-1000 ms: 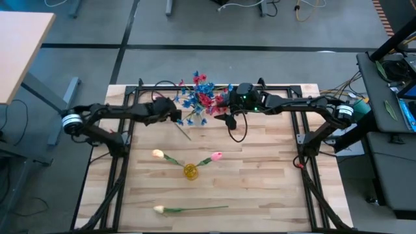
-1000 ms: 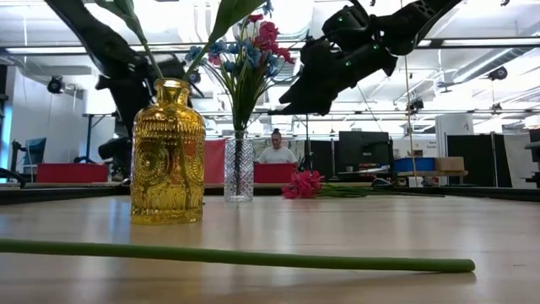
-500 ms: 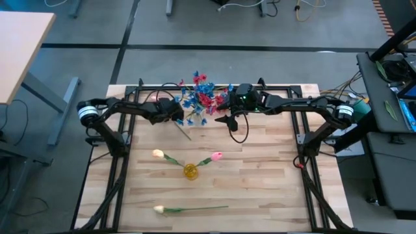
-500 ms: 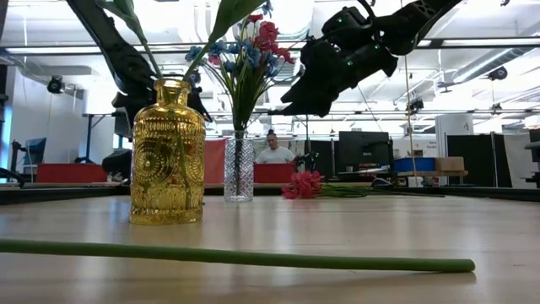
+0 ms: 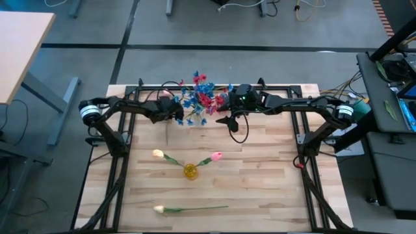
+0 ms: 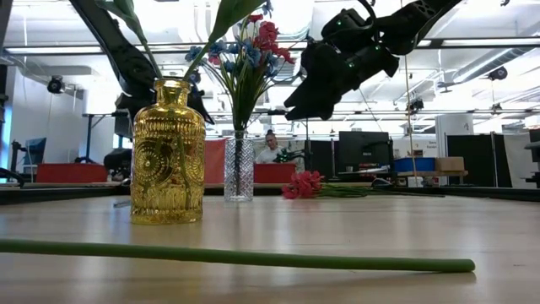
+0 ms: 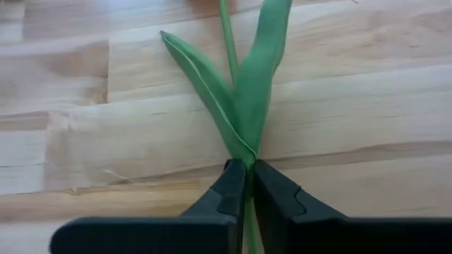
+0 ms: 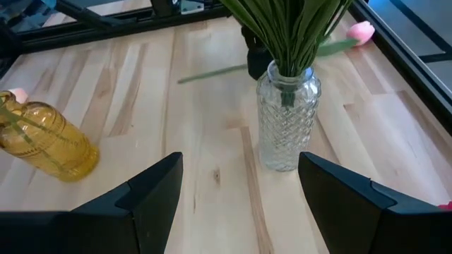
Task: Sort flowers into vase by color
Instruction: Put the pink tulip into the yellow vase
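My left gripper [image 5: 176,113] is shut on a pink tulip, just left of a clear glass vase [image 5: 195,112] that holds red and blue blossoms [image 5: 200,94]. The tulip's bud [image 8: 360,30] points toward the far edge, and its leaves [image 7: 244,92] show in the left wrist view. My right gripper [image 5: 227,121] hangs open and empty to the right of the clear vase [image 8: 286,120]. A yellow vase [image 5: 190,171] nearer the front holds a cream tulip [image 5: 157,153] and a pink tulip [image 5: 216,156]. A cream tulip [image 5: 159,209] lies flat near the front edge. My left gripper pinches the tulip's green stem [image 7: 248,161] between its two fingers, right where the two leaves spring from it. The fingers come from above and lie across the stem. The tulip lies on the table behind the clear vase.
A bunch of red flowers [image 6: 304,184] lies on the table at the back, right of the clear vase. The lying tulip's long stem [image 6: 236,255] runs across the front. Black frame rails [image 5: 123,149] stand along both sides. A person [image 6: 272,150] sits in the room behind.
My left arm has lowered its gripper beside the clear vase and closed it on the tulip. The stem's free end, which slanted toward the near right, now points more straight toward the near edge. My right gripper has stayed put and open.
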Controlling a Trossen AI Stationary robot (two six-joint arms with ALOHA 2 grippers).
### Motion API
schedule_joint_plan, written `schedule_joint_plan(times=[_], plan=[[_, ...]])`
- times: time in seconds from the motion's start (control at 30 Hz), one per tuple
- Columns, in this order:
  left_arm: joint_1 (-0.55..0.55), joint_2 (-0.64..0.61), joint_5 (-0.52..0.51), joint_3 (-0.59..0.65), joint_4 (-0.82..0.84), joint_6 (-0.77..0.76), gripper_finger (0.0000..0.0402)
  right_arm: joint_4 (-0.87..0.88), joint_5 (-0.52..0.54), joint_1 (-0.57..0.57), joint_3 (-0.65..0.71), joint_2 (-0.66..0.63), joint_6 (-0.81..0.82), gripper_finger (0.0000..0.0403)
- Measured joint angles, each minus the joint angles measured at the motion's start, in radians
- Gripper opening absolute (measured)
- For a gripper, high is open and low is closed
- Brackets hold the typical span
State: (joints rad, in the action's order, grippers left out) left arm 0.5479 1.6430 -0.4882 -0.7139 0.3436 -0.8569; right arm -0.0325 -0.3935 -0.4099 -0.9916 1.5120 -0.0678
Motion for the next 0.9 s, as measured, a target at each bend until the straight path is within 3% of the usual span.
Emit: schedule_joint_plan(times=[0.27, 0.5, 0.67, 0.83, 0.9], plan=[[0.031, -0.133, -0.048, -0.031, 0.143, 0.088, 0.0001, 0.000, 0.000, 0.000, 0.000, 0.000, 0.004, 0.0274], [0.035, -0.396, -0.159, -0.073, 0.267, 0.195, 0.0000, 0.000, 0.000, 0.000, 0.000, 0.000, 0.004, 0.0274], [0.027, -0.604, -0.204, -0.163, 0.238, 0.393, 0.0000, 0.004, 0.018, -0.005, 0.000, -0.035, -0.008, 0.0274], [-0.026, -0.737, -0.200, -0.284, 0.125, 0.662, 0.0000, 0.021, 0.088, -0.008, 0.000, -0.121, -0.034, 0.0274], [-0.055, -0.773, -0.121, -0.329, 0.061, 0.774, 0.0000, 0.029, 0.110, -0.008, 0.000, -0.161, -0.047, 0.0274]])
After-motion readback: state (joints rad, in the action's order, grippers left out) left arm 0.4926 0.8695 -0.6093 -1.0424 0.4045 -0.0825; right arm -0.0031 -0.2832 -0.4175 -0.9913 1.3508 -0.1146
